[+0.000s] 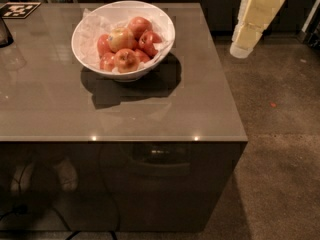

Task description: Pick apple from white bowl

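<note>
The white bowl (165,34) stands on the far middle of the grey table, lined with crumpled white paper. It holds several apples. The palest, largest apple (120,38), yellow-gold with a red blush, lies near the bowl's middle, with smaller red apples around it. My gripper (242,48) hangs in the air at the upper right, beyond the table's right edge and well to the right of the bowl, pointing down. It holds nothing that I can see.
The grey table (125,114) has its right edge (227,79) near the arm. A black-and-white marker tag (19,9) lies at the far left corner, with a dark object (4,33) beside it. Brown floor (280,149) lies to the right.
</note>
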Robot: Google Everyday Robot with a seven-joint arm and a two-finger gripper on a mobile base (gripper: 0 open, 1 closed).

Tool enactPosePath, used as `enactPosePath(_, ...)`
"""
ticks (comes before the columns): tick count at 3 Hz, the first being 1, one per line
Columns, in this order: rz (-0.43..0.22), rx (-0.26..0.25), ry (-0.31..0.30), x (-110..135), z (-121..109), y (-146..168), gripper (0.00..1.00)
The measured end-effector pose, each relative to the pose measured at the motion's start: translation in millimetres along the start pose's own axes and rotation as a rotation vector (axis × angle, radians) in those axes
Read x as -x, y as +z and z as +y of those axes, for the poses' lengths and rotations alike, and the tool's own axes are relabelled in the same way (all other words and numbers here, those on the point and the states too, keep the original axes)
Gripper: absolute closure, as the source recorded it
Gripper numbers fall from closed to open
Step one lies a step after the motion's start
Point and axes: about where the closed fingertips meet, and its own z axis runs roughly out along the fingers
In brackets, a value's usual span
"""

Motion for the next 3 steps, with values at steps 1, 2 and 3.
enactPosePath(1, -0.066, 0.022, -0.009, 24.0, -5.2, 13.2, 0.00)
enactPosePath(2, -0.142, 0.107, -0.030, 59.6, -11.3, 36.1, 0.00)
enactPosePath(3, -0.181, 0.152, -0.064, 95.0, -25.0, 56.5, 0.00)
